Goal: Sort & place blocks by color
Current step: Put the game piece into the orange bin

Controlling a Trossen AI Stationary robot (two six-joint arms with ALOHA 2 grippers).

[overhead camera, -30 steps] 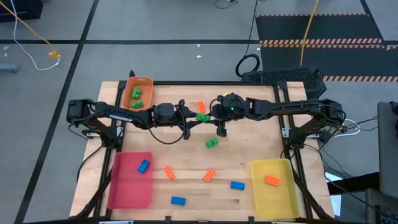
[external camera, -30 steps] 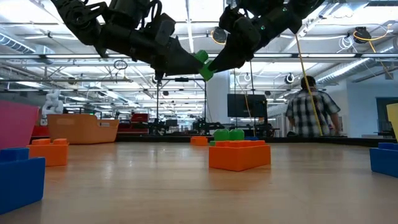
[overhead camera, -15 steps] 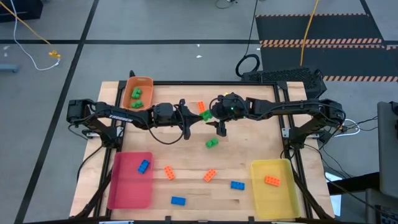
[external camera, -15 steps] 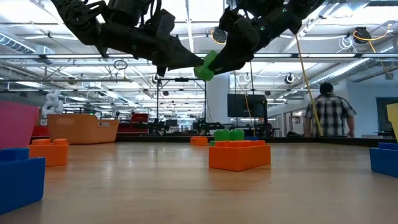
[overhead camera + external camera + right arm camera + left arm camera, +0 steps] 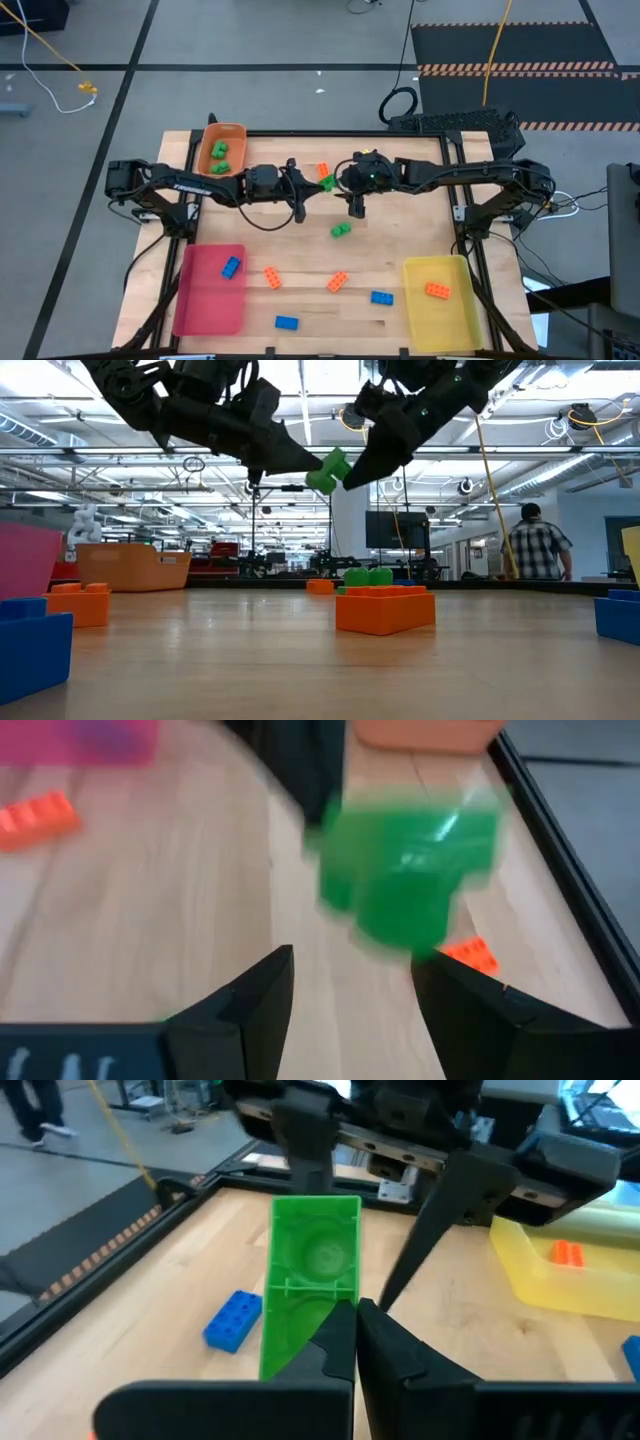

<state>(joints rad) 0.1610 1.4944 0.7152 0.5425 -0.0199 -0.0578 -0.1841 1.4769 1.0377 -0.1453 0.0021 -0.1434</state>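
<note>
A green block (image 5: 327, 469) hangs high over the table's middle, between the two arms, and also shows in the high view as the green block (image 5: 327, 184). My left gripper (image 5: 355, 1320) reaches in from the table's left and is shut on it. My right gripper (image 5: 350, 1010) faces it from the right and is open. Its fingers stand apart, with the blurred green block (image 5: 410, 870) just past their tips. I cannot tell whether they touch it. Other blocks lie loose on the table: a green one (image 5: 341, 230), orange ones (image 5: 337, 282) and blue ones (image 5: 381, 297). My left gripper pinches the green block between its two fingers, at the end nearest the wrist (image 5: 300, 1335). The fingers come level from the table's left and lie along the block. The block is lifted clear of the table, its hollow underside toward the left wrist camera.
An orange tray (image 5: 236, 130) at the far left holds green blocks. A pink tray (image 5: 205, 300) at the near left holds a blue block. A yellow tray (image 5: 440, 315) at the near right holds an orange block. An orange block (image 5: 323, 172) lies just beyond the grippers.
The green block has stayed in the air between the arms and has tipped a little. My right gripper has drawn back slightly toward the table's right. A person in the room behind has walked to the right.
</note>
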